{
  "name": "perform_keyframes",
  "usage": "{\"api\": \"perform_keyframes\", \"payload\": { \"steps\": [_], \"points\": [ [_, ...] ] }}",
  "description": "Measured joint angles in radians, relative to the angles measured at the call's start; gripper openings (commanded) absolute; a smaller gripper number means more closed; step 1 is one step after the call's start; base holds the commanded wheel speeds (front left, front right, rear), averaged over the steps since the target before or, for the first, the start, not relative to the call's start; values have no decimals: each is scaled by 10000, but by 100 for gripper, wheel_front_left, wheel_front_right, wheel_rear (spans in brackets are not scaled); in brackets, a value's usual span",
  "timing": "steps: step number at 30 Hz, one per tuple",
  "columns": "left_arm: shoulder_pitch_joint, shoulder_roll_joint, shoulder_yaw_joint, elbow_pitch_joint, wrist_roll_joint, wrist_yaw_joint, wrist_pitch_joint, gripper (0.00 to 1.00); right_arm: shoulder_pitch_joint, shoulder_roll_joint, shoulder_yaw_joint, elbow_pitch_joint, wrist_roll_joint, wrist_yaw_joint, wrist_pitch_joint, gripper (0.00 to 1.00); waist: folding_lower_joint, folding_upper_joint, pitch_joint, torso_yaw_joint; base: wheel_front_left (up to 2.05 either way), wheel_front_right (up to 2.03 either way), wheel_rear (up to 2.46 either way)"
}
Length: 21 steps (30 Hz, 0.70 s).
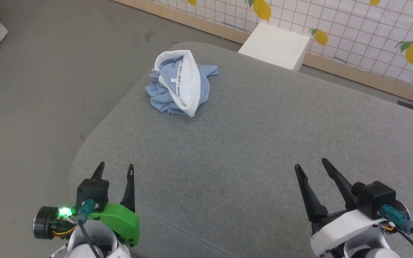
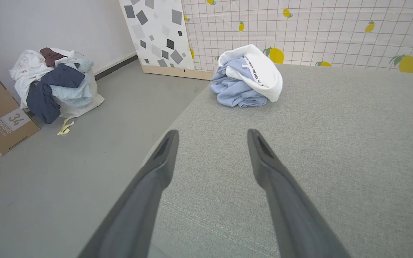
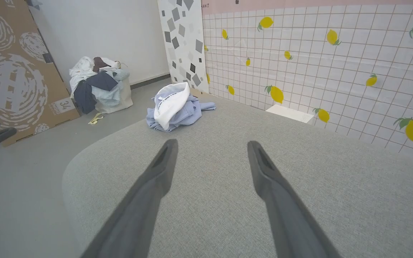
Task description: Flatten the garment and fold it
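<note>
In the head view the light blue soft-knit T-shirt [image 1: 179, 84] lies bunched in a heap at the far left of the broad grey fabric-covered surface [image 1: 246, 150], its white inside turned outward so the black-lettered neck tape faces up; bundled like this, no hem or sleeve is laid out to fold, so it probably needs spreading first. The left gripper [image 1: 116, 166] with its green mount and the right gripper [image 1: 310, 163] with its white mount sit at the near edge, well apart from the shirt, both spread wide and empty, seemingly a ready pose before a reach. In the left wrist view the left gripper [image 2: 213, 133] points its parted dark fingers almost straight at the heap [image 2: 246, 77], beside the surface's left edge. In the right wrist view the right gripper [image 3: 212, 142], likewise agape, sees the shirt [image 3: 174, 105] far off to the left
</note>
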Motion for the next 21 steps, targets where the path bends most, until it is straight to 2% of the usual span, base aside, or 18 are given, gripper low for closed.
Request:
{"api": "perform_keyframes", "payload": {
  "steps": [12,18,21],
  "points": [
    [-363,84,125,-468,-362,65,173,100,-77,-98,-186,-573,-194,0,257,100,0,0,688,-295,0,0,0],
    [-2162,472,366,-529,-888,-464,940,100,-405,-374,-401,-1340,-504,0,531,100,0,0,1590,-638,0,0,0],
    [-3513,930,447,-65,-1166,-949,1801,100,-559,-449,-453,-1689,-637,0,621,100,0,0,2163,-883,0,0,0]
  ]
}}
